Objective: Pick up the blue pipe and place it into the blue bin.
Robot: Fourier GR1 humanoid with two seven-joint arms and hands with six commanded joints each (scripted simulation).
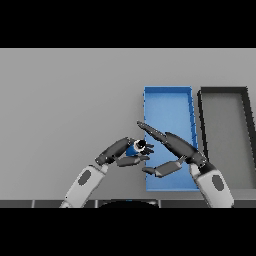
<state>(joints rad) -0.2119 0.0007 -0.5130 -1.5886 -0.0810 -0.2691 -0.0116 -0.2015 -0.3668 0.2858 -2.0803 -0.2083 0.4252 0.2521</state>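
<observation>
On the grey desk (pixel 65 110), seen from the head view, the blue bin (pixel 168 107) lies right of centre with its long sides running from near to far, and a dark bin (pixel 223 90) with a grey floor lies just beside it on its right, the two side by side with a narrow strip of desk between them. Left of the blue bin's near half, the left hand (pixel 116 151) reaches in from the lower left, its white and grey forearm slanting up toward the centre. Its dark fingers and thumb are curled round the blue pipe (pixel 134 149), so that only a short blue stretch and one dark end of the pipe show between them; the pipe is held just outside the blue bin's left wall, about midway along it. The right hand (pixel 176 146) comes in from the lower right and lies over the near part of the blue bin, its fingers stretched straight and pointing up and left toward the pipe, the thumb spread apart below them, holding nothing. Its fingertips end close to the pipe's dark end; whether they touch it cannot be told.
</observation>
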